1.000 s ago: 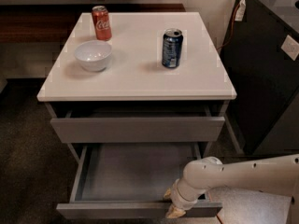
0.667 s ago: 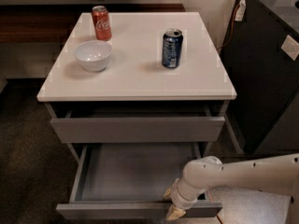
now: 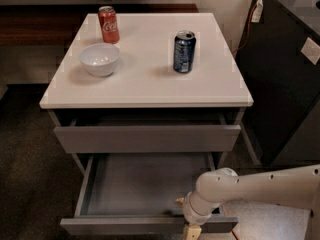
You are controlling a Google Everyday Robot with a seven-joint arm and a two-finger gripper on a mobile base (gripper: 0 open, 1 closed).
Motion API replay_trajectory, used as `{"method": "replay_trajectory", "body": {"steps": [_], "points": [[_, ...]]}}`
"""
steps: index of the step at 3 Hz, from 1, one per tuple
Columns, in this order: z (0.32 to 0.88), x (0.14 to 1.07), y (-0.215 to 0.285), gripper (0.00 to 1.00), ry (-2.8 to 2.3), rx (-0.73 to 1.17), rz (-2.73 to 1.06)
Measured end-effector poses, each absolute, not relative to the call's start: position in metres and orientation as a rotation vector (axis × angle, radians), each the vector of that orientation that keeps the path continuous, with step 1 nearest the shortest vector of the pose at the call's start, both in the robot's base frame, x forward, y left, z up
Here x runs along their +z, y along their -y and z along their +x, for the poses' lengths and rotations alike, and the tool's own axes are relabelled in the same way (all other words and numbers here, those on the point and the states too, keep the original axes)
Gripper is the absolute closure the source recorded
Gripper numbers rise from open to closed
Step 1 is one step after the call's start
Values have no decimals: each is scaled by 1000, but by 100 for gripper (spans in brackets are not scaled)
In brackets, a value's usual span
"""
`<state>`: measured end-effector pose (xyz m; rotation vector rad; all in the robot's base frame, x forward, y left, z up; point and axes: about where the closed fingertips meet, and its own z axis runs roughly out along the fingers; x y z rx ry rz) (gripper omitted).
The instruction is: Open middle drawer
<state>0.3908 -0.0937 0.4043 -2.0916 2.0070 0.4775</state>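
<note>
The middle drawer (image 3: 145, 191) stands pulled far out, with its wide shallow grey box empty and its flat grey front (image 3: 125, 225) near the bottom edge of the camera view. My gripper (image 3: 192, 231) is at the right part of that front, reaching down over its top edge, and is partly cut off by the frame's bottom edge. My white arm (image 3: 260, 186) comes in from the right, over the drawer's right front corner.
Above, the top drawer front (image 3: 147, 138) sits slightly out under the white cabinet top (image 3: 145, 79). On the top stand a red cola can (image 3: 108, 24), a white bowl (image 3: 99, 59) and a blue can (image 3: 184, 51). A dark cabinet (image 3: 285, 74) stands close on the right.
</note>
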Motion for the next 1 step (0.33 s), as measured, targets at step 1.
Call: {"method": "replay_trajectory", "body": {"steps": [1], "points": [[390, 404, 93, 0, -2007, 479, -2093]]}}
